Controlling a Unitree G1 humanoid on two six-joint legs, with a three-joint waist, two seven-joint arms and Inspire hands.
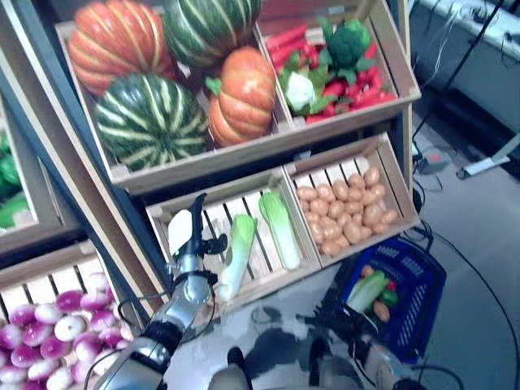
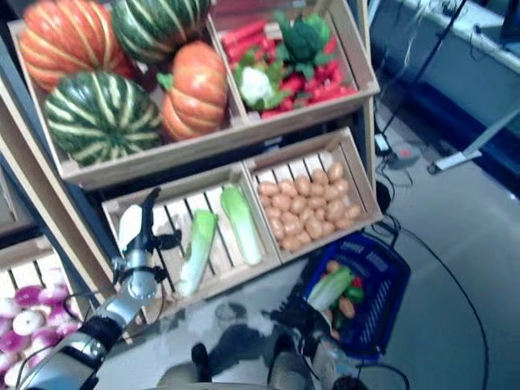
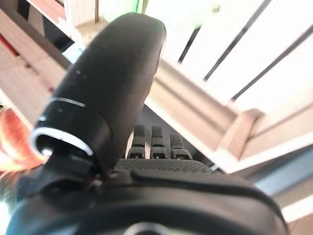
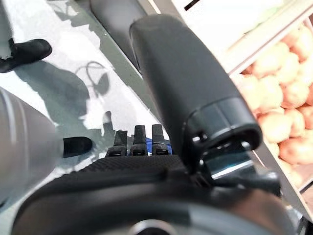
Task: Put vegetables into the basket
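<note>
Left eye view shows a wooden shelf point(image 1: 244, 158) with four pumpkins point(image 1: 150, 120) in its far left crate: two orange, two striped green. Beside them a crate holds red peppers, one broccoli point(image 1: 347, 41) and one cauliflower point(image 1: 299, 91). Below, two cabbages point(image 1: 280, 229) lie in a slatted crate point(image 1: 268, 272), with a crate of potatoes point(image 1: 345, 213) to its right; too many to count. Purple onions point(image 1: 45, 333) fill a crate at near left, partly cut off.

The left hand point(image 1: 188, 236) is raised at the slatted crate's left end, near one cabbage, fingers straight, holding nothing.

The blue basket point(image 1: 426, 296) stands on the floor at near right, holding one cabbage, potatoes and small red and green pieces hard to make out. The right hand point(image 4: 142, 142) shows near the basket, fingers relaxed, empty.
</note>
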